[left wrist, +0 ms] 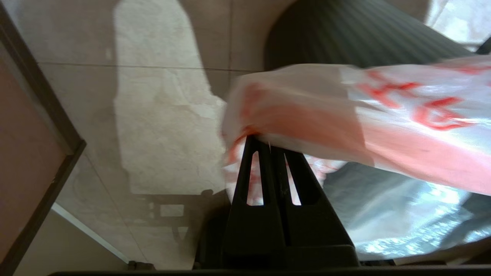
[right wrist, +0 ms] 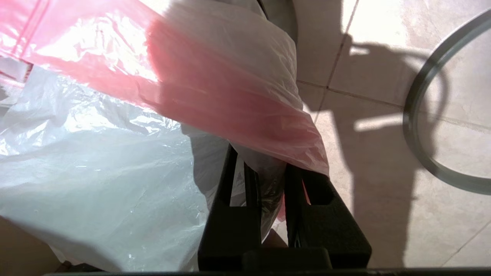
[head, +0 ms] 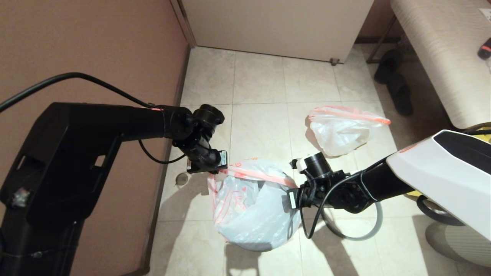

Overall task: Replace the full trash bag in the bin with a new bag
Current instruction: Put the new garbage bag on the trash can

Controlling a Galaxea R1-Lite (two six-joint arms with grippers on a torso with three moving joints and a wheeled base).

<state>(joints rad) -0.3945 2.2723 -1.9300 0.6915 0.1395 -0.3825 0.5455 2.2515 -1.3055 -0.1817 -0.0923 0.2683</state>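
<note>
Plastic, thin and crinkled, is what both my grippers have hold of: the new bag (head: 253, 199), translucent white with red line-drawn print and a pink-red edge band, billows in a rounded dome at about six o'clock on the tiled floor in my head view. It is stretched between my two arms, its band running from my left gripper (head: 213, 173) at the bag's ten o'clock edge across to my right gripper (head: 290, 199) at its three o'clock edge. In the left wrist view my left gripper (left wrist: 264, 140) is clenched flat on the bag's banded edge (left wrist: 307, 122), the two slotted black fingers pressed together with film bunched over their tips. In the right wrist view my right gripper (right wrist: 264, 161) grasps a fold of the same band, the fingers nearly together with glossy film pinched between them. Beneath the bag the bin (left wrist: 356, 34) shows as a dark ribbed wall in the left wrist view. The thin grey rim ring (head: 360, 234) lies flat on the tiles at the bag's four o'clock, under my right arm. The full trash bag (head: 341, 130), a softly rounded white bundle with an orange-red top band, sits apart at about one o'clock.
</note>
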